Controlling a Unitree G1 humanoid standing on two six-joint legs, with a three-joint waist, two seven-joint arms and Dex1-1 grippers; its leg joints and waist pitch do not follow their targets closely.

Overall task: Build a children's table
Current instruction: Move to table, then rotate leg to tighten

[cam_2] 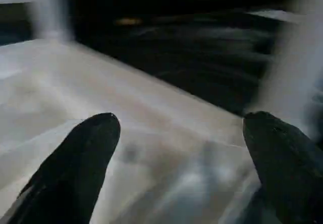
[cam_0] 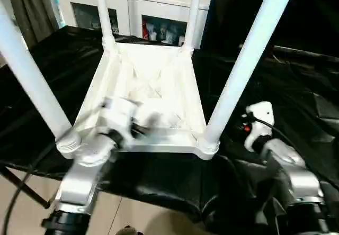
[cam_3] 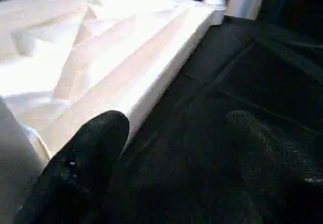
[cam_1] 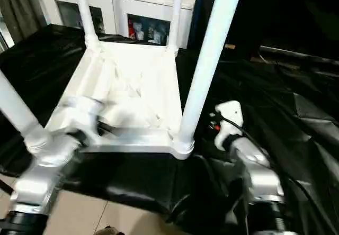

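Lit brightly from above and ahead; overexposed across the white tabletop [cam_0: 153,87], ribs washed out by glare. Smeared by motion blur at the left claw [cam_0: 139,123] and its forearm in both eye views. Soft sheen on the black bench [cam_0: 296,87] drape, folds catching highlights near the right edge. Streaked and unfocused throughout the left wrist view; dark, underexposed over the drape in the right wrist view.

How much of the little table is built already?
All four legs stand in the upside-down tabletop. Nothing is held: the left gripper is open over the tabletop, and the right gripper is open beside its edge. What looks left is flipping it upright.
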